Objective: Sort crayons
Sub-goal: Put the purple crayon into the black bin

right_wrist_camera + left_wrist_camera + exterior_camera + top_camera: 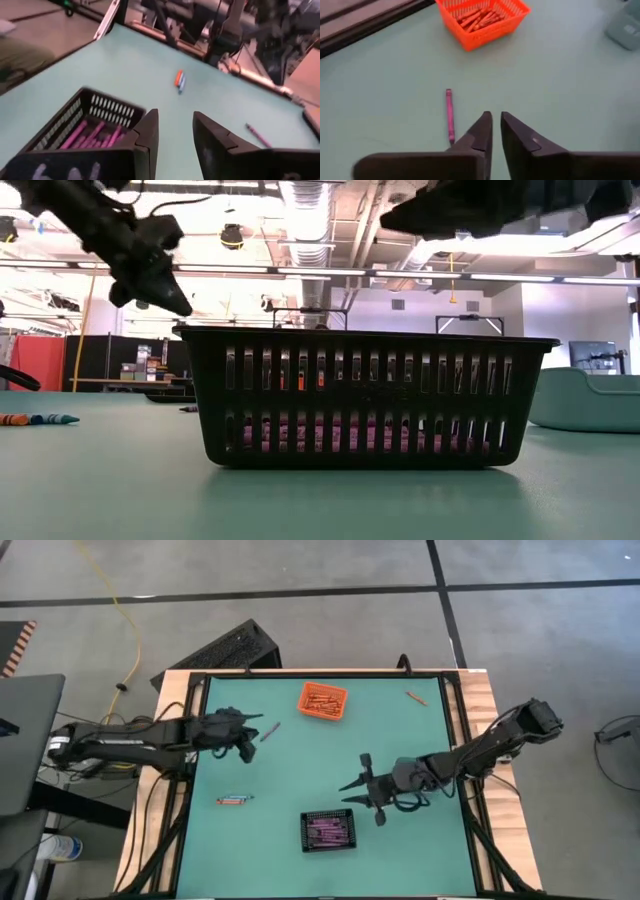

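A: What could go wrong here?
B: The left tool (494, 131) hovers with its fingers nearly shut and empty; the purple crayon (450, 115) lies just beside them, so a descent could nudge it away.
A: And the right tool (172, 131)?
B: Moderately open, empty, beside the black bin (329, 830) near the surface's front edge.

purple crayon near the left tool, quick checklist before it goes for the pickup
1. Purple crayon lying free on the mat, nothing touching it: ok.
2. Left tool empty: ok.
3. Left tool open enough to straddle the crayon: not ok, fingers nearly together.
4. Left tool lined up over the crayon: not ok, crayon lies beside the fingers.
5. Black bin holds purple crayons, ready as drop spot: ok.
6. Right tool away from the left arm's path: ok.
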Action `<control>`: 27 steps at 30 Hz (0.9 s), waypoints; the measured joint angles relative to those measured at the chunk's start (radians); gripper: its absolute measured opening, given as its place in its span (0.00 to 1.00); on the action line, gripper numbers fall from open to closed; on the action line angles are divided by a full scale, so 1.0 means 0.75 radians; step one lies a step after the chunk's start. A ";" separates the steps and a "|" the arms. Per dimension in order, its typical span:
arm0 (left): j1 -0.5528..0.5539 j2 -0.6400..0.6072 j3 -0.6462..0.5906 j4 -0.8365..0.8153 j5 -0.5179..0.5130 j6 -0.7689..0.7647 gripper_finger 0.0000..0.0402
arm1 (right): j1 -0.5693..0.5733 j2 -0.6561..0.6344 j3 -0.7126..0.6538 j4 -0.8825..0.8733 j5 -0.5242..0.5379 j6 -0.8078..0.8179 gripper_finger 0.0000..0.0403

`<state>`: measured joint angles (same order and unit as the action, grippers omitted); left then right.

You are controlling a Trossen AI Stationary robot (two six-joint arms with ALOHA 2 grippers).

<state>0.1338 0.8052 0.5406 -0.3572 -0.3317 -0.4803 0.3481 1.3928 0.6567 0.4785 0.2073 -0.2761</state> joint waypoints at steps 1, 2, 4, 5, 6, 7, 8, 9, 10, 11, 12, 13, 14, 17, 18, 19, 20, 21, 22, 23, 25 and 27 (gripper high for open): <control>0.017 0.031 0.011 -0.001 0.012 0.003 0.10 | -0.001 0.004 0.000 0.027 0.001 -0.007 0.29; 0.034 0.063 0.021 -0.015 0.015 0.006 0.13 | -0.003 0.002 0.001 0.039 0.002 -0.020 0.29; 0.070 0.123 0.036 -0.020 0.017 0.007 0.19 | -0.016 -0.006 0.001 0.042 0.001 -0.029 0.29; 0.090 0.148 0.037 -0.022 0.017 0.007 0.22 | -0.020 -0.006 0.001 0.040 0.002 -0.029 0.29; 0.112 0.168 0.037 -0.026 0.018 0.007 0.26 | -0.025 -0.006 0.001 0.034 0.001 -0.029 0.29; 0.136 0.189 0.037 -0.020 0.022 0.007 0.29 | -0.031 -0.006 0.001 0.026 0.001 -0.030 0.29; 0.161 0.212 0.037 -0.012 0.030 0.008 0.33 | -0.036 -0.006 0.001 0.022 0.001 -0.037 0.29; 0.186 0.236 0.037 -0.011 0.043 0.016 0.36 | -0.043 -0.002 0.001 0.027 0.001 -0.049 0.29; 0.212 0.261 0.036 -0.011 0.056 0.026 0.38 | -0.053 0.002 0.002 0.032 0.001 -0.055 0.29; 0.236 0.287 0.036 0.001 0.069 0.042 0.41 | -0.062 0.003 0.002 0.028 0.000 -0.061 0.29; 0.260 0.314 0.036 0.023 0.089 0.060 0.43 | -0.071 0.003 0.002 0.025 -0.002 -0.063 0.29; 0.283 0.343 0.036 0.045 0.108 0.078 0.44 | -0.082 0.003 0.002 0.030 -0.011 -0.063 0.29; 0.305 0.377 0.036 0.074 0.130 0.102 0.45 | -0.096 0.003 0.002 0.034 -0.031 -0.063 0.29; 0.348 0.472 0.036 0.171 0.179 0.159 0.47 | -0.129 0.003 0.002 0.036 -0.089 -0.074 0.29; 0.357 0.501 0.036 0.202 0.184 0.171 0.47 | -0.141 0.003 0.002 0.036 -0.111 -0.084 0.29; 0.365 0.528 0.036 0.225 0.183 0.184 0.47 | -0.153 0.003 0.002 0.037 -0.130 -0.089 0.29; 0.371 0.557 0.036 0.242 0.182 0.196 0.46 | -0.165 0.003 0.002 0.037 -0.152 -0.092 0.29; 0.376 0.586 0.036 0.253 0.183 0.200 0.46 | -0.179 0.003 0.002 0.036 -0.176 -0.094 0.29; 0.380 0.613 0.036 0.264 0.183 0.201 0.46 | -0.191 0.003 0.002 0.035 -0.191 -0.094 0.29; 0.384 0.641 0.036 0.277 0.184 0.202 0.46 | -0.203 0.003 0.002 0.036 -0.209 -0.097 0.29; 0.385 0.696 0.036 0.293 0.190 0.201 0.46 | -0.230 0.003 0.002 0.033 -0.247 -0.098 0.29; 0.385 0.745 0.036 0.336 0.192 0.193 0.46 | -0.254 0.003 0.002 0.030 -0.282 -0.098 0.29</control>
<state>0.4223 1.3641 0.5674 -0.1054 -0.1877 -0.3356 0.1575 1.3949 0.6582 0.5011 -0.0040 -0.3493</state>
